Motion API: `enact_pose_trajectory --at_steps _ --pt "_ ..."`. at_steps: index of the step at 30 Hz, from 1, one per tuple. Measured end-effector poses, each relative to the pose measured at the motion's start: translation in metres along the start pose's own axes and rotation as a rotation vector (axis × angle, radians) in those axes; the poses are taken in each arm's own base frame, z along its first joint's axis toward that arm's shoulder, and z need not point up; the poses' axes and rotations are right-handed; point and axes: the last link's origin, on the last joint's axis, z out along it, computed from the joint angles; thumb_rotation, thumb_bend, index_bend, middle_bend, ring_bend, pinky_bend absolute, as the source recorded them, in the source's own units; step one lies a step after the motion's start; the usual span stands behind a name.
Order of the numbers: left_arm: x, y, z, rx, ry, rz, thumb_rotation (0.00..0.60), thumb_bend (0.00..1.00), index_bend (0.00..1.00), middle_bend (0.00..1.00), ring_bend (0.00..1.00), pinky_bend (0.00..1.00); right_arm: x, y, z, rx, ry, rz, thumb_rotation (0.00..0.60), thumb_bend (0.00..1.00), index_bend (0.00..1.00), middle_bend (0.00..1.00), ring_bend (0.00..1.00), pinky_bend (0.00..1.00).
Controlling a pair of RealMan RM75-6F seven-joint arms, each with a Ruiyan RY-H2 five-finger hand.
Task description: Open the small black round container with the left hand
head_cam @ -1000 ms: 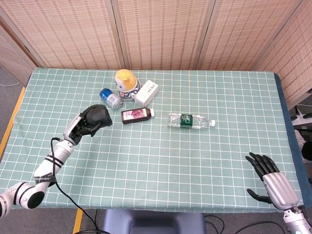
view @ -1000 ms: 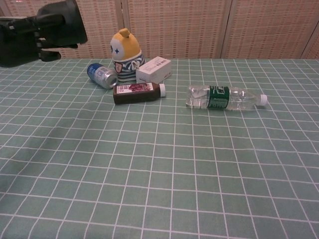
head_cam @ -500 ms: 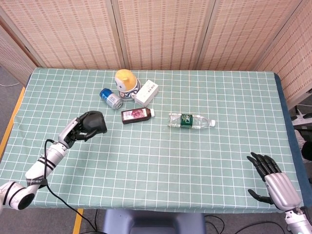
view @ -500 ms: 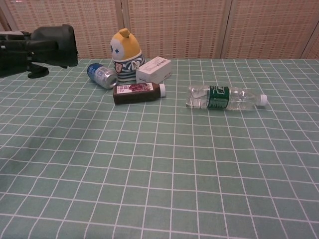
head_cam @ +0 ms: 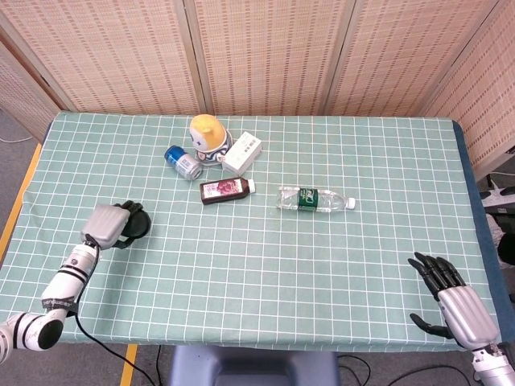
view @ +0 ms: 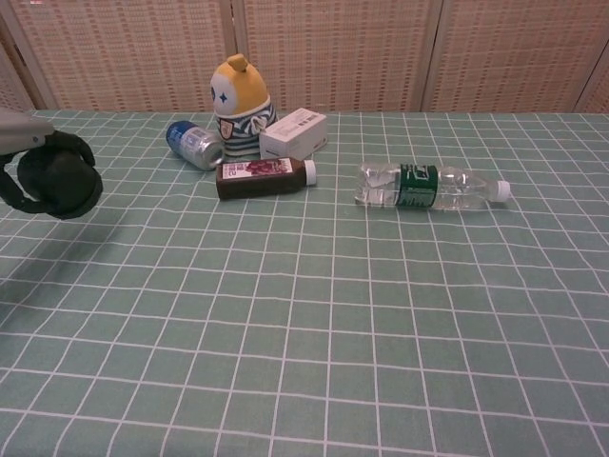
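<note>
Left hand [view: 17, 152] cut off at 9 o'clock edge of chest view; container [head_cam: 133, 224] mostly in view beside it in head view; right hand [head_cam: 451, 301] wrist cropped at 5 o'clock

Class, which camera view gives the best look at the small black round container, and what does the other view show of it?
The chest view: the container is large there, its round dark face towards the camera, in the left hand. In the head view the container is small, largely in view at the hand's fingers.
</note>
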Motion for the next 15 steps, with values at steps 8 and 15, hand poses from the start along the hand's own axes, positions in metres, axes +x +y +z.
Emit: enact_pose_trajectory --at_steps 8,15 --pt "-0.011 -0.001 -0.012 0.283 -0.123 0.428 0.6 0.45 0.56 0.72 0.65 0.87 0.0 -0.001 -0.001 0.006 -0.001 0.005 0.6 0.15 0.0 0.0 0.0 0.0" --pt "-0.017 0.014 -0.02 0.267 -0.208 0.433 0.6 0.45 0.56 0.71 0.64 0.87 -0.001 0.0 0.0 0.004 -0.01 0.005 0.6 0.15 0.0 0.0 0.0 0.0"
